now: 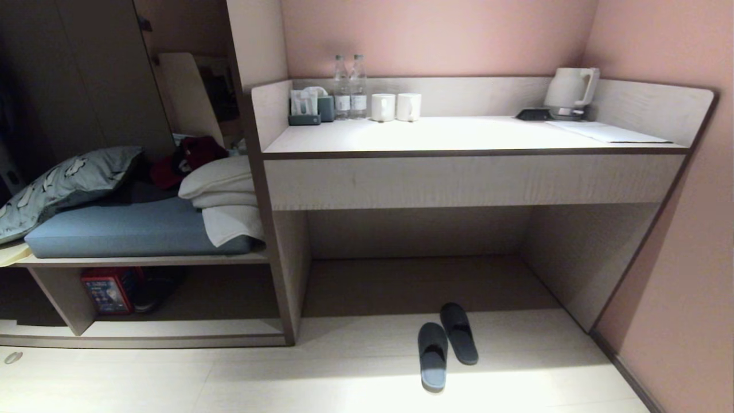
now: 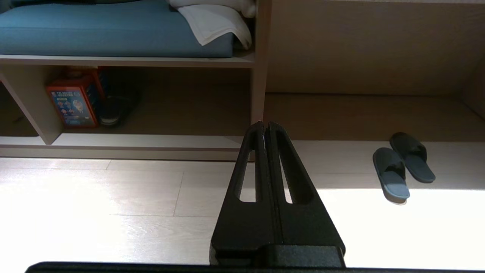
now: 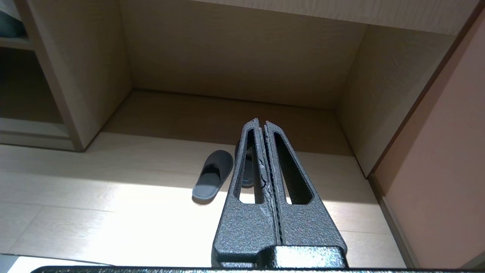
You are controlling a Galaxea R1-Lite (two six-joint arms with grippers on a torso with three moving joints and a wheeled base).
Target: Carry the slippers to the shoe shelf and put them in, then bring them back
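Note:
The slippers lie side by side on the pale floor in front of the desk recess, toes towards it: one (image 1: 433, 355) nearer me, the other (image 1: 459, 332) a little further in. The left wrist view shows them off to one side (image 2: 391, 173). In the right wrist view one slipper (image 3: 213, 173) is plain and the other (image 3: 247, 170) is partly behind a finger. The shoe shelf (image 1: 183, 328) is the low compartment under the cushioned bench at the left. My left gripper (image 2: 265, 124) and right gripper (image 3: 260, 122) are both shut and empty, well short of the slippers. Neither arm shows in the head view.
A red box (image 1: 106, 289) and a lone black shoe (image 1: 160, 287) sit inside the shelf beside its slanted divider (image 1: 60, 298). The bench carries a blue cushion (image 1: 132, 229), pillows and towels. Bottles, cups and a kettle (image 1: 567, 89) stand on the desk. A pink wall (image 1: 688, 287) closes the right side.

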